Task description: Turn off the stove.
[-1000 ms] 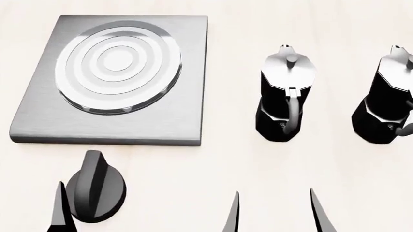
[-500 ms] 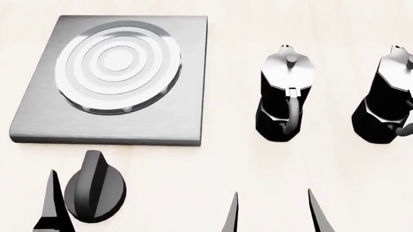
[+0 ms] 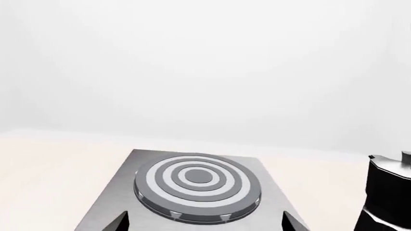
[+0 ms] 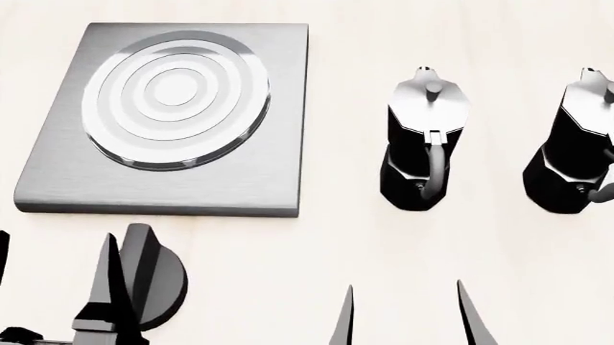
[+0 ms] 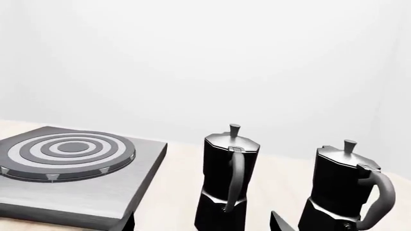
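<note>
Black ridged knob (image 4: pixel 144 277) seen near table's front-left corner, just before grey stove slab (image 4: pixel 172 118); not yet gripped. Left gripper (image 4: pixel 57 302) spread wide around it (right gripper (image 4: pixel 403 316) likewise apart, idle). Grasp, turn left.

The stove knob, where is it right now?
In the head view the black knob sits at lower left on the table, just in front of the stove slab, with the left gripper's fingers overlapping its left edge.
</note>
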